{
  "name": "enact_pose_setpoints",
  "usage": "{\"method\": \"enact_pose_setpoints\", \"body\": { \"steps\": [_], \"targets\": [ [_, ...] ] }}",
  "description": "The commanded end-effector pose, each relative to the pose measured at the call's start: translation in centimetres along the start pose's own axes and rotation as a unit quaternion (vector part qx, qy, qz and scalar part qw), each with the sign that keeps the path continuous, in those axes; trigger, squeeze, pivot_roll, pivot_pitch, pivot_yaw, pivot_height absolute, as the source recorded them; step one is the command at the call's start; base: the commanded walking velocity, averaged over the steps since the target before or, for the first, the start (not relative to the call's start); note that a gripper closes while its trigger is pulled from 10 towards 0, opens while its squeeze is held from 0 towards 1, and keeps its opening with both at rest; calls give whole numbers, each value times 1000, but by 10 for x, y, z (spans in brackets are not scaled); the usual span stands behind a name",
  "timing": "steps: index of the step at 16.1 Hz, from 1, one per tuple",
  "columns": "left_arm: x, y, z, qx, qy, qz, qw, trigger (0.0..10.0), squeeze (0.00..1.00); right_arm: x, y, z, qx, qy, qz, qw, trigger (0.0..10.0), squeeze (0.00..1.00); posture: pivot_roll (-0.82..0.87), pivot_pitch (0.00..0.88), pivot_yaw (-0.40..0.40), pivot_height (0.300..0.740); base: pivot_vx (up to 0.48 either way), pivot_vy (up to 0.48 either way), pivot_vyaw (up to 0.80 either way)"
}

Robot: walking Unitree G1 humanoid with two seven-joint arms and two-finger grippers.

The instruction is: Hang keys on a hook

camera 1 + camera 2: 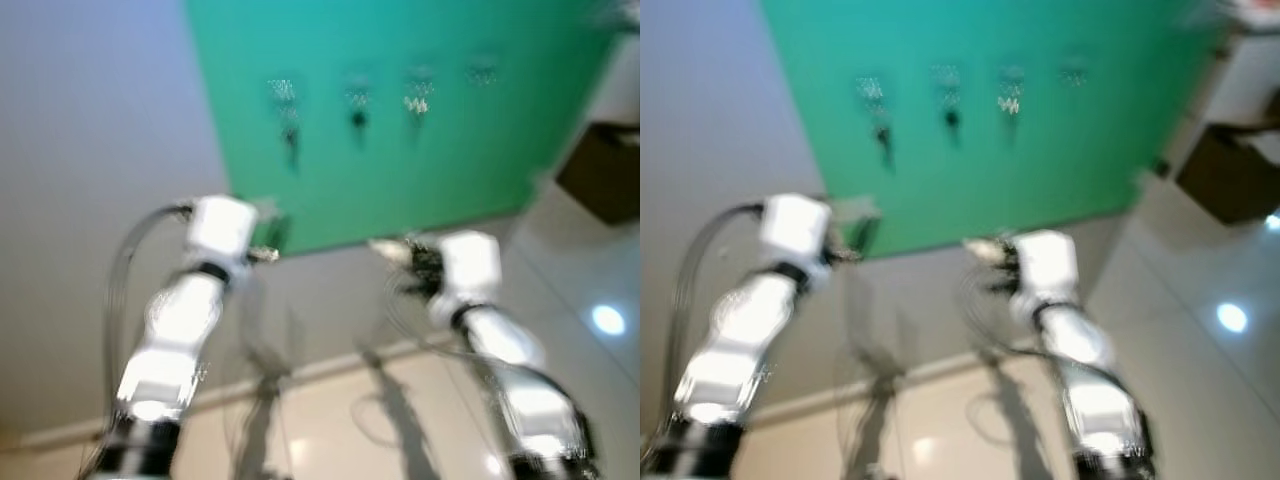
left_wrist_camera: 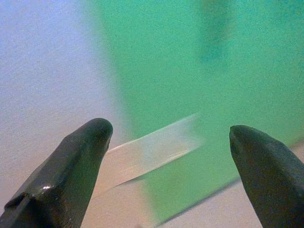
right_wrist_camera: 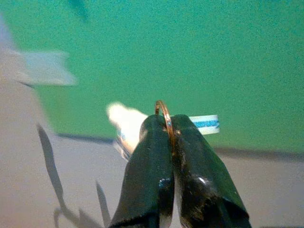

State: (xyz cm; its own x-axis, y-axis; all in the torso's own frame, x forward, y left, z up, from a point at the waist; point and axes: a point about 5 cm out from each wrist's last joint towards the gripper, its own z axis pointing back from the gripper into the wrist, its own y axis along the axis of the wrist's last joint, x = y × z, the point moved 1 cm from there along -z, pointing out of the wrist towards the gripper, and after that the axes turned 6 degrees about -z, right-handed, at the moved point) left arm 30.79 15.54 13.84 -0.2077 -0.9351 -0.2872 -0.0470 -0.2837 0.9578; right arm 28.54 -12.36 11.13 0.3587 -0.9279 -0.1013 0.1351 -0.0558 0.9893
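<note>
Green board (image 1: pixel 400 120), hooks (image 1: pixel 418 95) blurred, possibly occupied

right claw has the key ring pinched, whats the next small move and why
Probably raise the right claw up and forward toward the row of hooks on the green board. The claw is shut on the key ring but sits below the board's lower edge, well under the hooks. The rightmost hook looks free, though blur makes that uncertain. The left claw is open, holding nothing.
</note>
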Motion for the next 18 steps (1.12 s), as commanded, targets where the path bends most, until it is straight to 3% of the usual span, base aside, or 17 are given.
{"method": "enact_pose_setpoints", "body": {
  "steps": [1,3,9,14,18],
  "targets": [
    [9,5,-1,12,-12,1,1000,10000,0,8,0,5,-4,-5,9,1000,10000,0,-56,0,32,718,0,0,800],
    [12,5,1,13,-15,-9,1000,10000,0,7,2,4,-3,5,14,1000,10000,0,-52,0,23,718,0,0,800],
    [11,5,3,13,-10,-27,999,10000,0,9,9,3,16,20,22,999,10000,0,-44,0,5,718,0,-480,800],
    [12,6,0,14,-14,-30,999,10000,0,17,13,4,31,-7,-14,999,10000,0,-56,0,19,718,0,-480,0],
    [12,6,-2,16,-18,-33,999,10000,0,21,30,3,68,-13,-42,997,10000,0,-57,0,19,718,0,-480,0]
  ]
}}
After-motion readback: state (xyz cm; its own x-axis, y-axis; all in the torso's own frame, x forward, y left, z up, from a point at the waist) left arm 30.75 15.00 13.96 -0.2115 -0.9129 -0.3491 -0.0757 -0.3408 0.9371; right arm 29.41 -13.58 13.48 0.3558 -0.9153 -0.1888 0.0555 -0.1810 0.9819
